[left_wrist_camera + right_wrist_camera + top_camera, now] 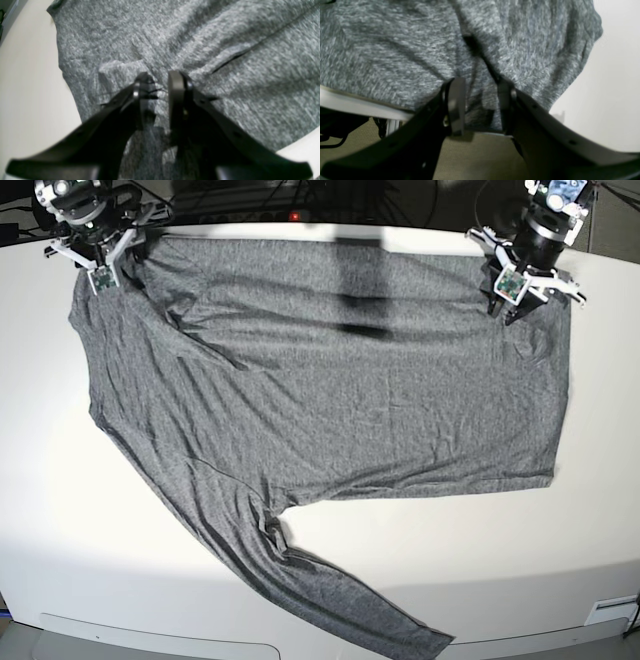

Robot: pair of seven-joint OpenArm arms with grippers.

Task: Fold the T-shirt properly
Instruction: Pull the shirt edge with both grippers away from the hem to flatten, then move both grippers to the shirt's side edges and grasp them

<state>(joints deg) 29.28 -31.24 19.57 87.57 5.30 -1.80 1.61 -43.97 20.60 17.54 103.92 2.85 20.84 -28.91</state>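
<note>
Grey knit covers most of the white counter [600, 510] as two arms work the far edge of the T-shirt [330, 390], seen from the base camera.

At about ten o'clock in that view, the right claw [100, 255] sits at the shirt's upper corner. Its wrist camera shows the jaws partly apart with a bunched ridge of cloth running up between them at the counter's edge; the cloth looks pinched there, though blur leaves it uncertain whether the pads truly clamp it.

Across the middle, the body of the shirt lies spread and mostly flat, with shallow creases fanning from that corner. One long sleeve trails off toward five o'clock, reaching almost to the near rim. The other sleeve appears folded across the upper body, a diagonal seam marking it.

At about two o'clock, the left claw [520, 280] stands over the opposite upper corner. Its wrist camera shows the fingers [176, 92] a little apart and held up off the counter, a small pucker raised just ahead of them; whether cloth is gripped cannot be told.

Both claws being placed on matching far corners suggests a paired lift, so that the top edge can be carried toward six o'clock in one even fold. The folding itself looks barely begun, and the loose sleeve would need tucking.
</note>
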